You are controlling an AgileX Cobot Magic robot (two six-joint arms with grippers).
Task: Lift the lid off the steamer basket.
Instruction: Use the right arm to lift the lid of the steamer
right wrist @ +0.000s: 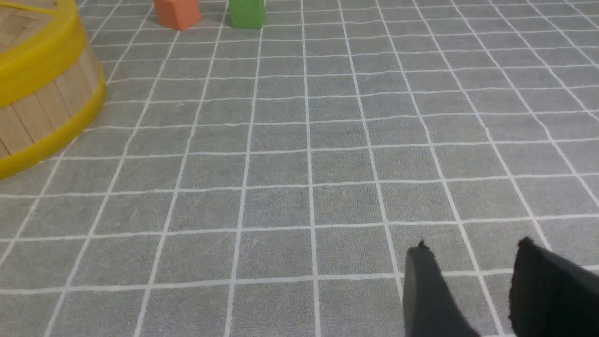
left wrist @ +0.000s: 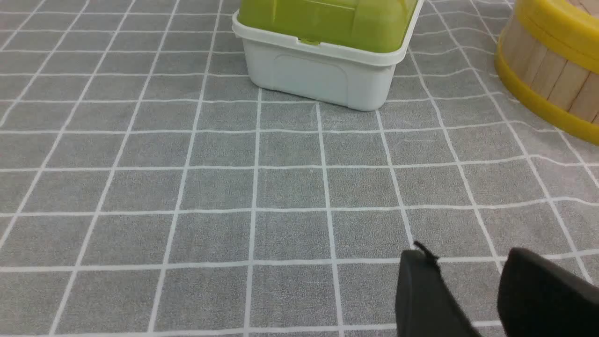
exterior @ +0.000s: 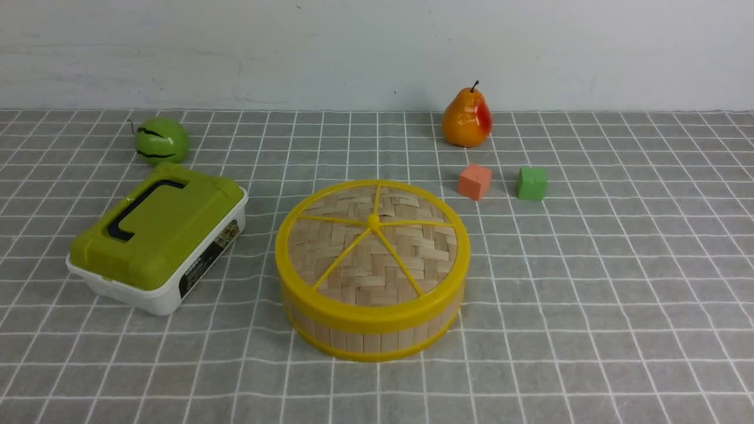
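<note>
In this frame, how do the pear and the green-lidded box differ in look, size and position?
The pear is rounded and orange with a red patch; the box is rectangular, white below an olive-green top.
The box is clearly larger than the pear.
The pear stands right of the steamer basket's centre, at the back; the box lies left of it.
Both rest on the gridded cloth.

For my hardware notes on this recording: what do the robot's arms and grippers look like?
Only fingers show. The left gripper has dark, blackish fingers, narrowing to the tip, one with a thin black strand or spike at its end. The right gripper has similar dark fingers with small pointed tips. No markings or cables are discernible; the arms are out of view.
</note>
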